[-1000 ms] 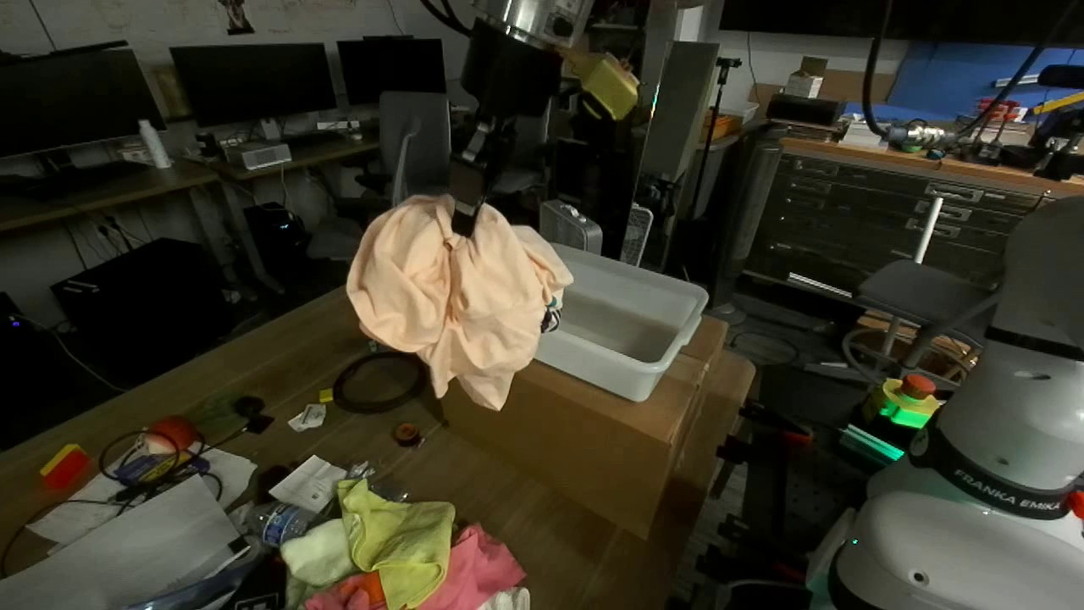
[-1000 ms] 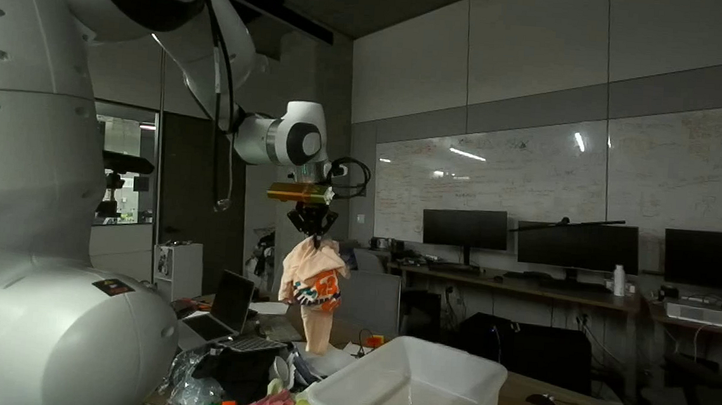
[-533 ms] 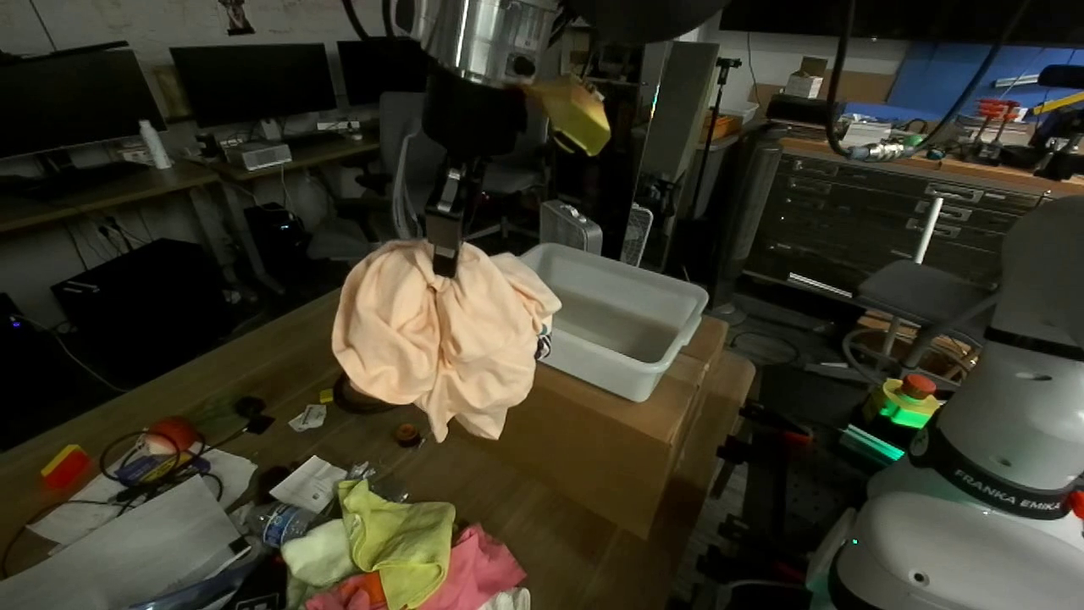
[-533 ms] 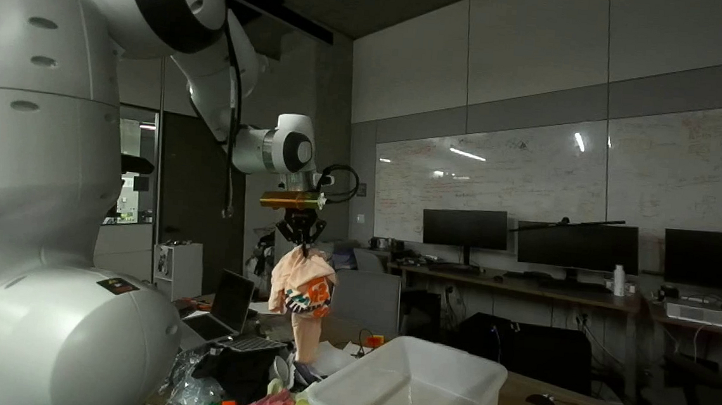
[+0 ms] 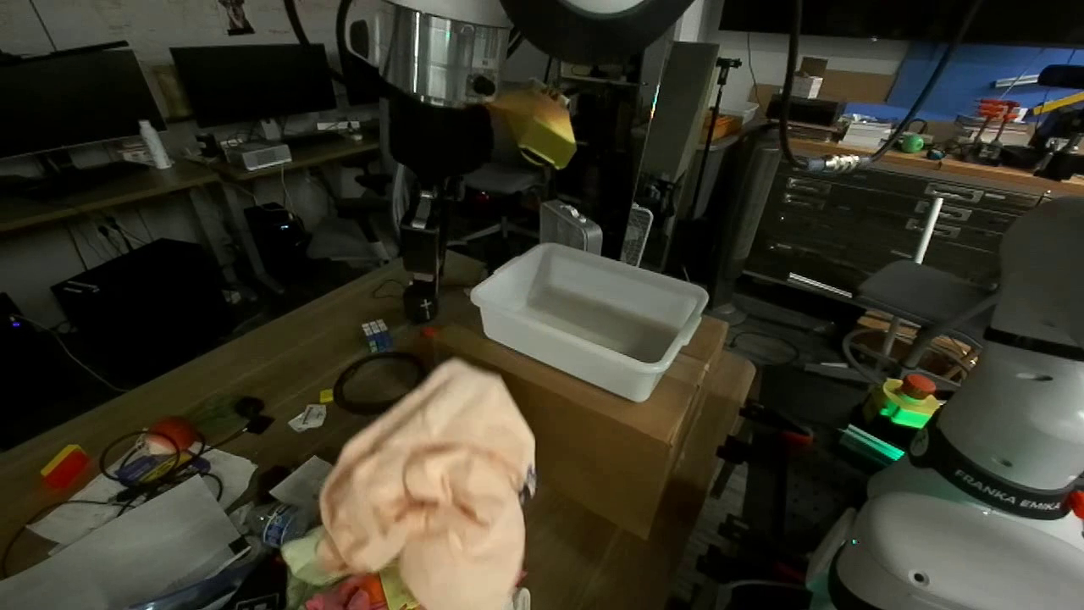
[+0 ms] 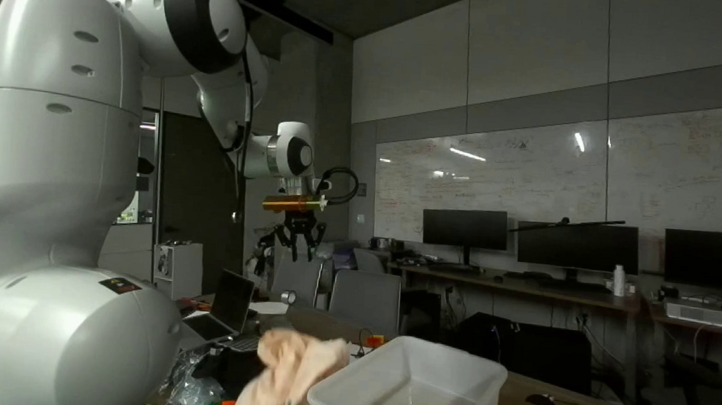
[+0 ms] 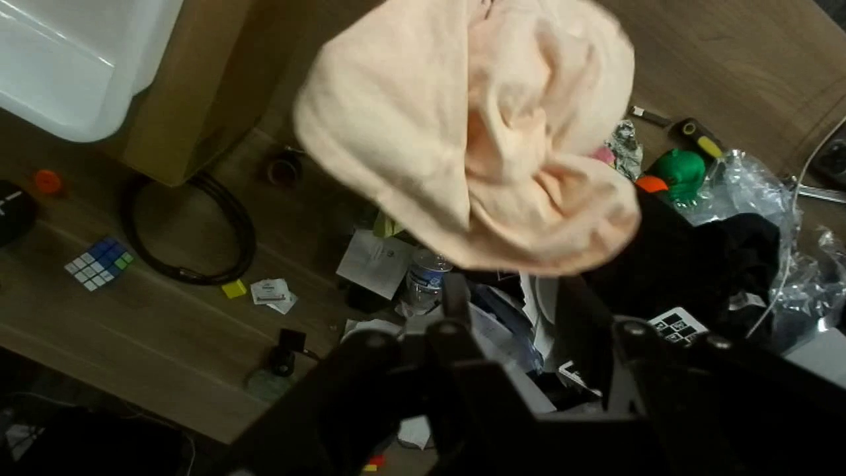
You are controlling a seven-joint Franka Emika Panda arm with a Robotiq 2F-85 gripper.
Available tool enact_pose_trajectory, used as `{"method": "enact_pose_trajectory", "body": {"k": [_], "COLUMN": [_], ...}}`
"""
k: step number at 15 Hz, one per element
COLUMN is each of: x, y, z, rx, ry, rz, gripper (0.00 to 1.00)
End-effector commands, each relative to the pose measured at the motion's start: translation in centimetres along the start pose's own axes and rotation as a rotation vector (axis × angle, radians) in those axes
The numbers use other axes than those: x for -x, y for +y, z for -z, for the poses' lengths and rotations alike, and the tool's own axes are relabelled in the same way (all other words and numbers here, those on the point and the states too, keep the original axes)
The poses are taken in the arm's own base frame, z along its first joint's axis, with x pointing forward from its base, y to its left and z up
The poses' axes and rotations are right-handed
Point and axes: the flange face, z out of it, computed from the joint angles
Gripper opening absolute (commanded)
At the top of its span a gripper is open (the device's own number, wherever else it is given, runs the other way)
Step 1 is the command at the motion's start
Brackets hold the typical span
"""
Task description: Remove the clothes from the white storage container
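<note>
A peach cloth [image 5: 440, 500] with a coloured print at its edge is loose below the gripper, slightly blurred, over the clothes pile. It also shows in an exterior view [image 6: 292, 369] and the wrist view [image 7: 410, 125]. My gripper [image 6: 302, 255] is open and apart from the cloth, high above the table; its parted fingers also show in the wrist view [image 7: 456, 297]. The white container [image 5: 559, 352] stands beside the cloth; no clothes show inside it. It is also in an exterior view [image 6: 451, 361]. A pale green cloth [image 5: 306, 555] and pink cloth [image 5: 343, 595] are partly hidden under the peach one.
The container stands on a cardboard box [image 5: 584, 457] on the wooden table. A cable ring [image 7: 246, 231], puzzle cube [image 7: 99, 263], bottle [image 7: 426, 277] and crumpled plastic [image 7: 747, 185] lie around. An open laptop [image 6: 230, 304] is behind the pile.
The gripper moved slightly down and away from the container, then opened. The peach cloth, held between the fingers before, has dropped out toward the clothes pile.
</note>
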Motion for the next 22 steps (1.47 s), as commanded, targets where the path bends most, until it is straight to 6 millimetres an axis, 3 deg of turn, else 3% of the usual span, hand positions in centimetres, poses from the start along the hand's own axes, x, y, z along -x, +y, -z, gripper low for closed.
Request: {"method": "enact_pose_trajectory", "body": {"k": [1,5,11,17,22], "x": [-1.5,-1.1,2.1,8.6,15.3], "y": [0.6,3.1,8.6,14.4,17.4], "z": [0.6,0.2,-0.1,-0.2,0.6], "rx": [0.017,0.077,0.191,0.184,0.127], "ry": [-0.013,-0.053,-0.093,-0.134,-0.067], "rz": [-0.007,-0.079,-0.23,-0.379,-0.487], "gripper": [0.73,0.99,1.0,1.0,1.0]}}
